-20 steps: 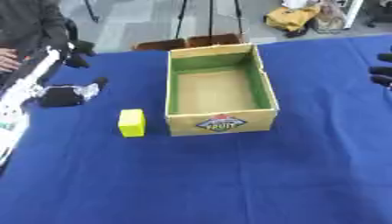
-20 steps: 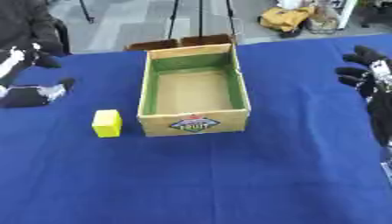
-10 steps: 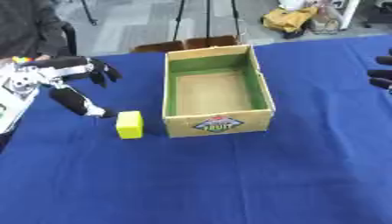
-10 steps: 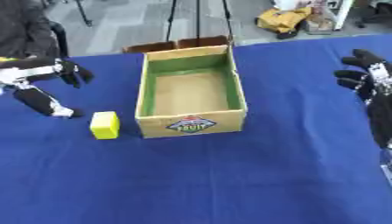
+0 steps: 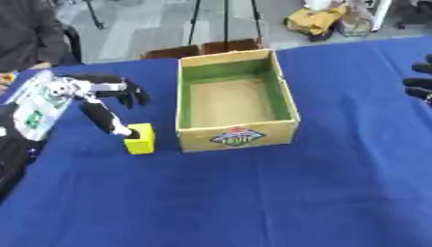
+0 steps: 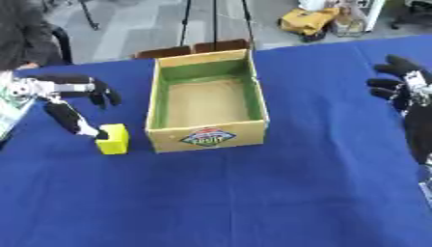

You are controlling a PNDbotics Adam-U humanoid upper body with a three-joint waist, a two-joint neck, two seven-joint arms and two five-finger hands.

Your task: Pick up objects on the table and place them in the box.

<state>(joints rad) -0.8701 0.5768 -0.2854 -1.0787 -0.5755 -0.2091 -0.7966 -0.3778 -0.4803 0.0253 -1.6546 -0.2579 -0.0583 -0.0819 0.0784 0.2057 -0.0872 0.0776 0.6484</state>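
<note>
I have the left hand (image 5: 101, 99) out over the left part of the blue-covered counter (image 5: 253, 193). Its fingers (image 5: 135, 94) are spread: several curve forward and down toward the box side, while the thumb reaches down and meets the top near edge of the yellow block (image 5: 141, 138). Nothing is pinched; only that one tip is at the block, and I cannot tell how far it actually bears on it.

The yellow block stands on the counter just beside the left front corner of the cardboard box (image 5: 236, 137), apart from it by a narrow strip of blue cloth. The box sits open-topped near the middle of the counter, its inner walls green, its floor plain brown, and a diamond-shaped printed label on its near face. I see nothing lying inside it.

My right hand (image 6: 405, 91) shows at the right edge in the right eye view, well apart from the box, with its black fingers held straight and fanned out toward the box, touching nothing.

Beyond the far edge of the counter there is a grey floor with tripod legs (image 5: 223, 21) and a yellow bag (image 5: 314, 21).
</note>
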